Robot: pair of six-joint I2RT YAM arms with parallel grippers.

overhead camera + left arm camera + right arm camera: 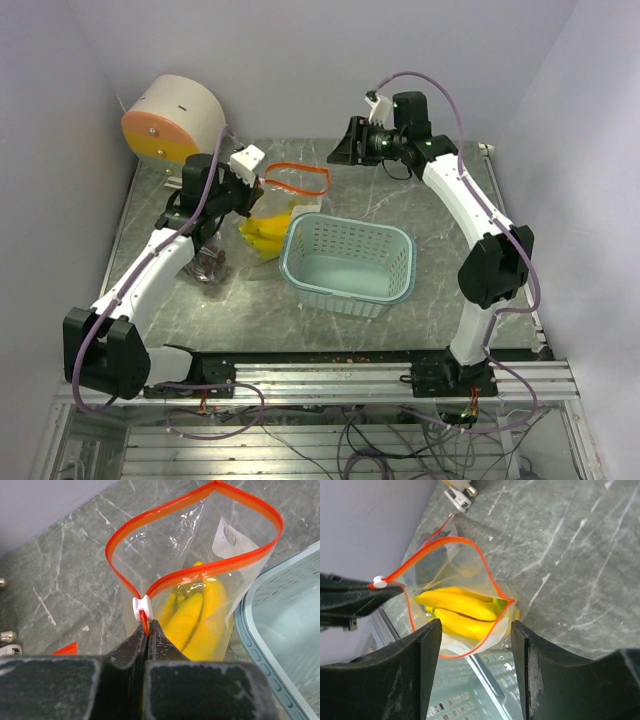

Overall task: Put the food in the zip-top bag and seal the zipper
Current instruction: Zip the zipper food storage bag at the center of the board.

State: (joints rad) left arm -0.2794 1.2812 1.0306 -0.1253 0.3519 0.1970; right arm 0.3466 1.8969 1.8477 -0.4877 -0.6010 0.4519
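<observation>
The clear zip-top bag [290, 195] with an orange zipper stands open left of the basket. A yellow banana bunch [267, 233] sits inside it, also seen in the left wrist view [197, 617] and the right wrist view [457, 611]. My left gripper [147, 626] is shut on the zipper strip just below the white slider [141, 607]. My right gripper [476, 629] is open and empty above the bag mouth, at the back [342, 148]. A dark red-purple grape cluster [209, 268] lies on the table under the left arm. Blue-black grapes are not in view.
A pale teal mesh basket [350, 262] stands empty right of the bag, touching it [280, 630]. A round beige and orange object [175, 122] sits at the back left corner. The table is grey marble between walls.
</observation>
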